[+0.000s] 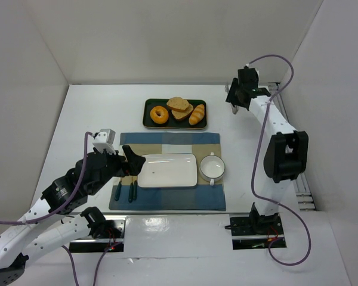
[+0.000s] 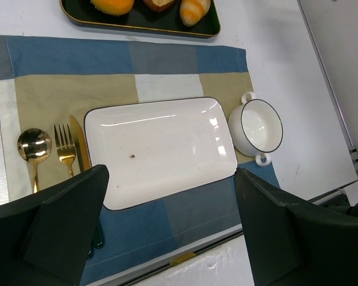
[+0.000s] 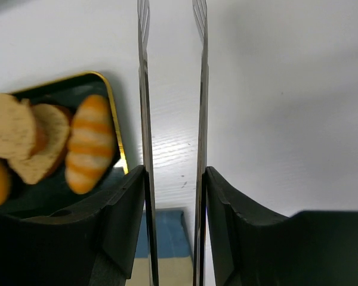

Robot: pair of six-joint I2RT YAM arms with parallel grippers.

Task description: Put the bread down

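Hovering above the white rectangular plate (image 1: 167, 170), the left gripper (image 2: 170, 176) has its dark jaws spread wide, nothing between them. Over at the far right, the right gripper (image 3: 174, 173) is pinched onto a pair of thin metal tongs (image 3: 144, 89); the two blades run parallel with a narrow gap, and below them is bare table.

At 9 o'clock from those tongs sits the bread (image 1: 179, 108): two flat tan-brown slices, speckled crumb, thin darker crust, one overlapping the other. They lie in the middle of a dark tray with a gold rim (image 1: 149, 123), a glazed orange doughnut (image 1: 159, 114) at their 9 o'clock and a ridged golden croissant (image 1: 197, 114) at their 3 o'clock, touching the slices.

The tray is at 12 o'clock from the plate, just beyond a blue, tan and white checked placemat (image 1: 167, 143). On the mat, a white two-handled bowl (image 1: 212, 167) sits at the plate's 3 o'clock, and a gold spoon (image 2: 34, 145), fork (image 2: 64, 146) and knife (image 2: 79, 143) lie at its 9 o'clock. The table (image 1: 89, 113) is white, boxed in by plain white walls (image 1: 167, 36).

From the left wrist the tray is cut off at the top, only the pastries' lower edges showing. From the right wrist the bread is blurred, the doughnut is clipped at the left edge, and the tong tips run out of the frame.
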